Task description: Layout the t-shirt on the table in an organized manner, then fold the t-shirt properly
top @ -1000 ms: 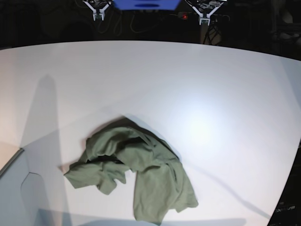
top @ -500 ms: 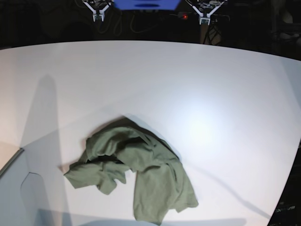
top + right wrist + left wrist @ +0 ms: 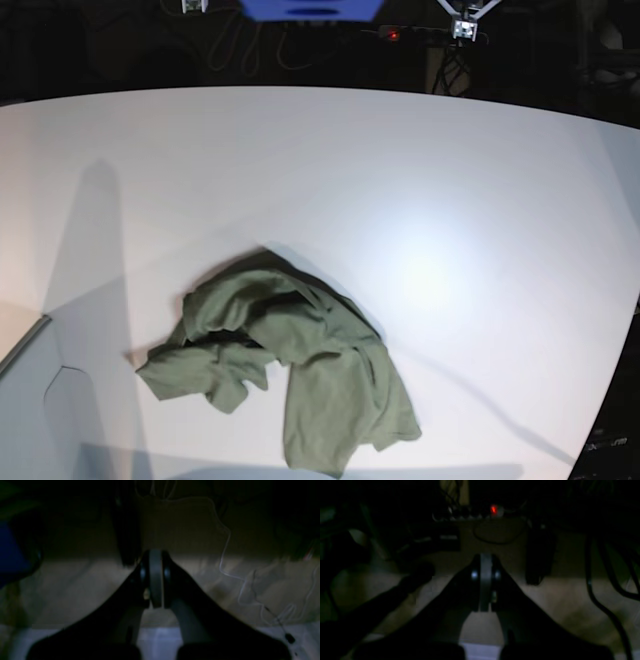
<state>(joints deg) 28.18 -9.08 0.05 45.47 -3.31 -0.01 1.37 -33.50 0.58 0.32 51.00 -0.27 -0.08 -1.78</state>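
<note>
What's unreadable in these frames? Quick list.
- Crumpled olive-green cotton t-shirt: base view, collar, label and sleeves buried in its own folds; lower hem nearly at the frame edge.
- Both wrist views: too dark and blurred; neither shows the shirt.
- Left pincer, right pincer: base view, cut by top edge, tiny.
- Big white tabletop: cropped at the sides.

A robotics lab or test room, by the look of it: a large white surface (image 3: 450,170) brightly lit in a dark room, with loose cables (image 3: 230,562) and a red-lit power strip (image 3: 480,513) on the floor.

Left pincer (image 3: 485,585) closed; right pincer (image 3: 155,580) closed.
</note>
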